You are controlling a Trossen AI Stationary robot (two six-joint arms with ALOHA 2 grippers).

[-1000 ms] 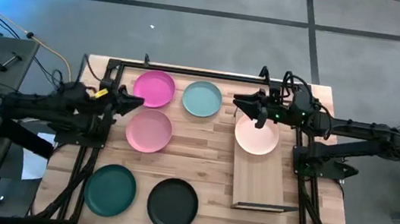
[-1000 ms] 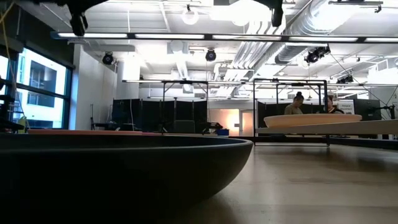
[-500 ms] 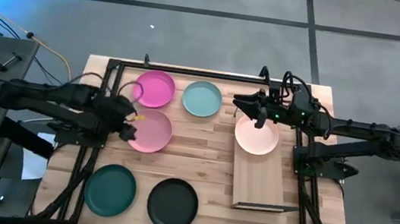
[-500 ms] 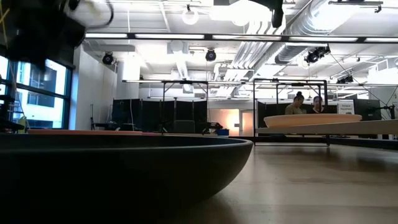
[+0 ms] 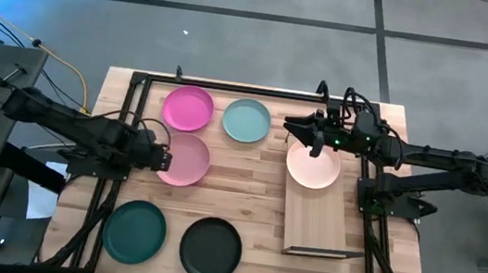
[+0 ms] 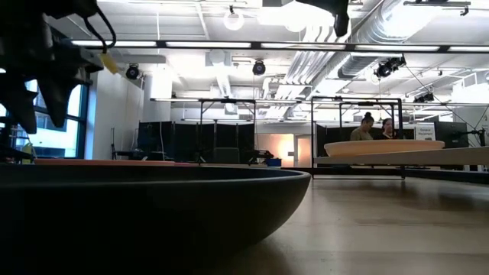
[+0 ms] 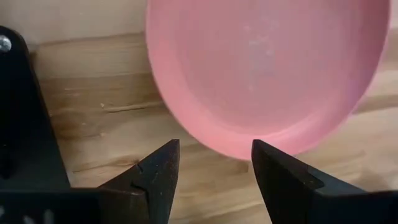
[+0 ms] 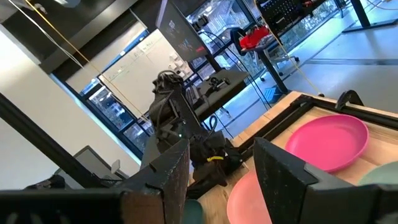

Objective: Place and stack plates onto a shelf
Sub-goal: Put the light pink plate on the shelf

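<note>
High view: the left gripper [image 5: 163,157] was seen part open at the light pink plate's [image 5: 187,159] rim, nothing pinched. The cream-peach plate [image 5: 313,166] was sat on the shelf [image 5: 317,222], with the right gripper [image 5: 304,131] parted above its edge, empty.

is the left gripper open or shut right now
Open: the left gripper has its two fingers apart, empty, just short of the light pink plate.

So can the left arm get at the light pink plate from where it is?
Probably yes: the left gripper sits at the light pink plate with jaws open just short of its rim, and nothing lies between them.
</note>
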